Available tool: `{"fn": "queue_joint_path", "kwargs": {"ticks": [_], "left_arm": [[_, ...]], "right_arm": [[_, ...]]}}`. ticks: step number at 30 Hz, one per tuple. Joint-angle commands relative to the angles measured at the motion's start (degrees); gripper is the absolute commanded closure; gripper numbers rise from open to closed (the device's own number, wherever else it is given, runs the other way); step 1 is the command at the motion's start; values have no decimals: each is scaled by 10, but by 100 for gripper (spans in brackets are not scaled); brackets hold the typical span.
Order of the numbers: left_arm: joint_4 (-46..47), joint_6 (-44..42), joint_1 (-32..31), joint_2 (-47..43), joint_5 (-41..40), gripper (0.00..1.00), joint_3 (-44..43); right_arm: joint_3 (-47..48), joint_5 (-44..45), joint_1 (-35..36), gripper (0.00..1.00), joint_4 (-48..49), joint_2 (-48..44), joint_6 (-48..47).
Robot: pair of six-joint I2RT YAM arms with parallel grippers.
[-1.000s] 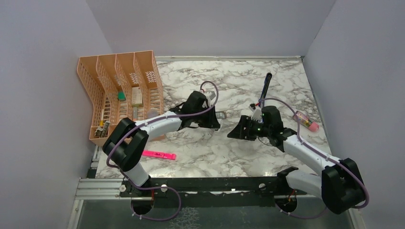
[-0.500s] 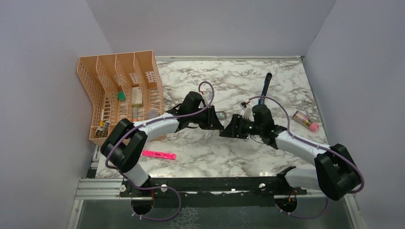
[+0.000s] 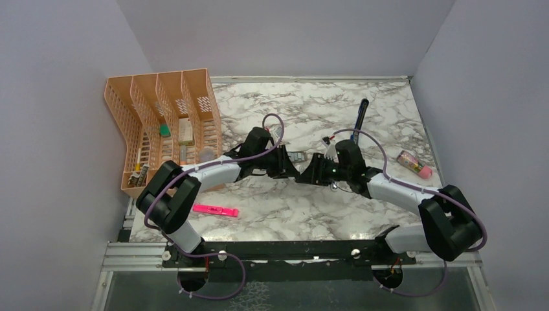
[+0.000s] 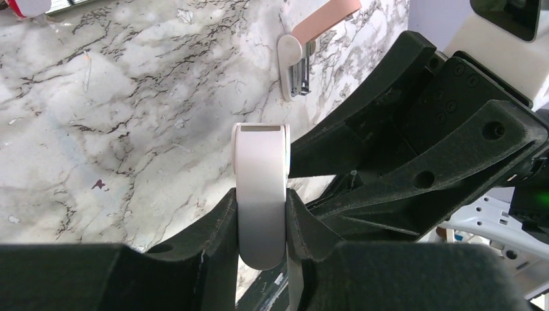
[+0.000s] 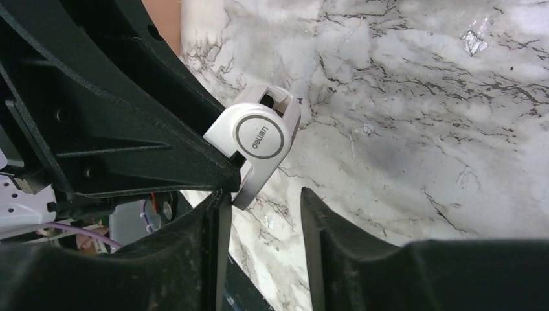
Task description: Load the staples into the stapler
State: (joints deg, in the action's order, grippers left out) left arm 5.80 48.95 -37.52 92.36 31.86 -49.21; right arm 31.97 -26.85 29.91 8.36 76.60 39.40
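Note:
My left gripper [image 4: 261,194] is shut on a small white capsule-shaped piece [image 4: 261,175] that bears a round logo [image 5: 259,136]. My right gripper [image 5: 262,194] faces it with its jaws open, and the piece's lower corner sits just at the mouth of the gap. Both grippers meet mid-table, left [image 3: 292,170] and right [image 3: 312,173]. A small peach-pink and white hinged gadget with metal parts lies on the marble just beyond. The slim dark stapler [image 3: 361,111] lies just behind the right gripper. A clear jar with a pink lid lies at the right.
A peach mesh organizer [image 3: 165,123] with small items stands at the left rear. A bright pink highlighter [image 3: 215,210] lies near the front left. Grey walls close in on three sides of the marble table [image 3: 311,214].
My right gripper has moved left up to the left gripper and its jaws have narrowed. The left gripper kept its hold on the white piece and shifted slightly left.

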Motion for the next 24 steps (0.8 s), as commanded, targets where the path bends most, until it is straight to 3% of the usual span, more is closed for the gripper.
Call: {"fn": "queue_joint_path", "kwargs": {"ticks": [1, 14, 21, 24], "left_arm": [[55, 32, 0, -14, 41, 100, 7], [-1, 3, 14, -13, 47, 100, -5], [-32, -22, 14, -7, 40, 100, -11], [-64, -42, 14, -10, 23, 100, -18]], "right_arm": [[0, 75, 0, 57, -25, 16, -19], [-5, 149, 0, 69, -116, 18, -45], [-4, 140, 0, 69, -116, 20, -64], [-6, 91, 0, 67, -91, 7, -85]]}}
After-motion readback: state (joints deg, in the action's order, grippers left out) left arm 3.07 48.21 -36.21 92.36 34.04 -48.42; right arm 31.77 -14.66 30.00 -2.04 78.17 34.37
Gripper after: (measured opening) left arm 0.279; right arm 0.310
